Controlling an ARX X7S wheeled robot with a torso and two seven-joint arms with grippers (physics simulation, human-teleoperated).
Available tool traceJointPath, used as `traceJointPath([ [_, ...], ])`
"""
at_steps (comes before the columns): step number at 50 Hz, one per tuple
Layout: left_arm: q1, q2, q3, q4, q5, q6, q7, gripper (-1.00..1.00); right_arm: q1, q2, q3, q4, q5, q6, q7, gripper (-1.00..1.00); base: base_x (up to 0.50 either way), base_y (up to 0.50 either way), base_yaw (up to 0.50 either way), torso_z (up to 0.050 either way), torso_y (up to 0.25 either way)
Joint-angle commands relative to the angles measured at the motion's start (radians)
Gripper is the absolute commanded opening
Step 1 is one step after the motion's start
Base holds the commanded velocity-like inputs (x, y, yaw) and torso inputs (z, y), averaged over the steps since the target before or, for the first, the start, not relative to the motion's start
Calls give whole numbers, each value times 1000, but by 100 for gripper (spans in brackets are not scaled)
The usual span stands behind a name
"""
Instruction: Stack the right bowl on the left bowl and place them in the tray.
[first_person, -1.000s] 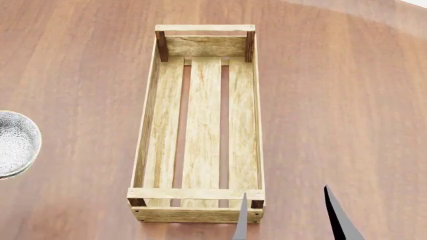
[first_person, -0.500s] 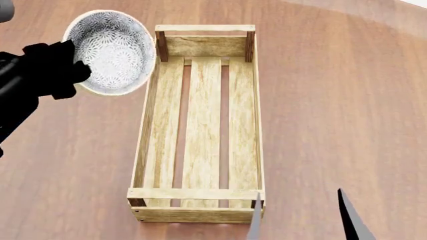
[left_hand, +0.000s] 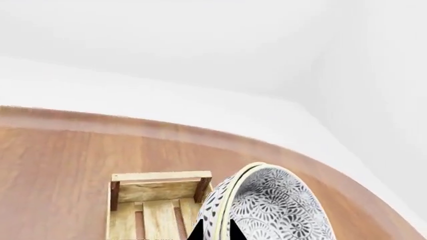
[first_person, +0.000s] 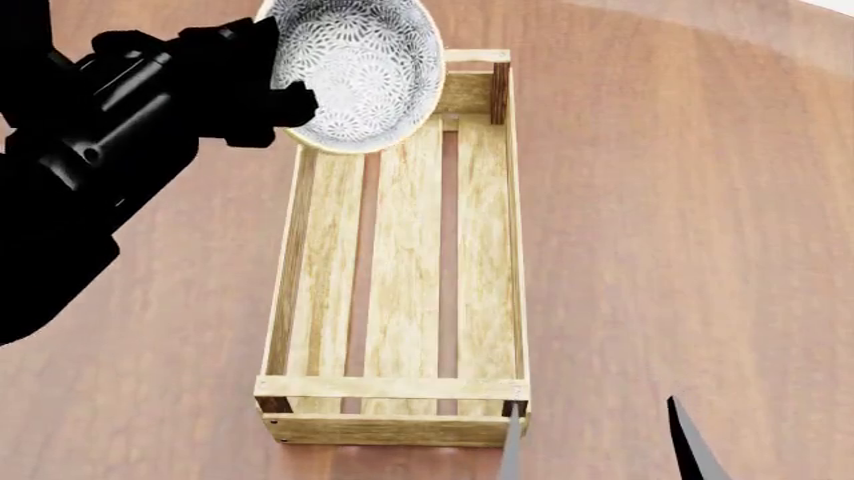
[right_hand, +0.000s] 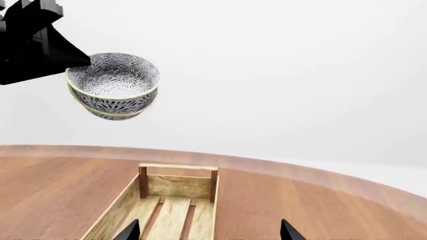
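Observation:
Two white bowls with a dark floral pattern are nested, the upper bowl (right_hand: 113, 75) inside the lower bowl (right_hand: 112, 111). They hang in the air, tilted, over the far end of the tray (first_person: 390, 387). My left gripper (first_person: 296, 105) is shut on their rims at the near-left side. In the left wrist view the rims (left_hand: 230, 200) pass between its fingertips (left_hand: 200, 233). The head view shows only the upper bowl's inside (first_person: 358, 65). The tray (right_hand: 179, 186) is a long light-wood crate with nothing in it. My right gripper (first_person: 601, 445) stands open by the tray's near right corner.
The brown wooden table (first_person: 667, 220) has a rounded far edge (left_hand: 313, 165) with a white floor and wall behind it. My black left arm (first_person: 94, 150) crosses the table to the left of the tray.
My left arm has carried the bowls up and to the right, from left of the tray to above its far end. The right gripper has drifted slightly right and toward me.

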Motion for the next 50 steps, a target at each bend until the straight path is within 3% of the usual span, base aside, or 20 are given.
traceJointPath([
  [1, -30, 99, 56, -140, 108, 110, 118, -100, -13, -11, 27, 6, -3, -19, -24, 100, 0, 0, 0, 0, 0],
  [14, -63, 176, 81, -366, 137, 201, 199, -100, -24, -1, 39, -2, 16, -32, -22, 100, 0, 0, 0, 0, 1],
  [25, -100, 210, 62, -527, 103, 243, 172, -100, -30, 1, 41, 6, 16, -44, -23, 100, 0, 0, 0, 1, 2],
  [50, -60, 209, 155, -680, -4, 318, 165, -100, -26, -8, 29, 45, 12, -62, -27, 100, 0, 0, 0, 0, 1],
])
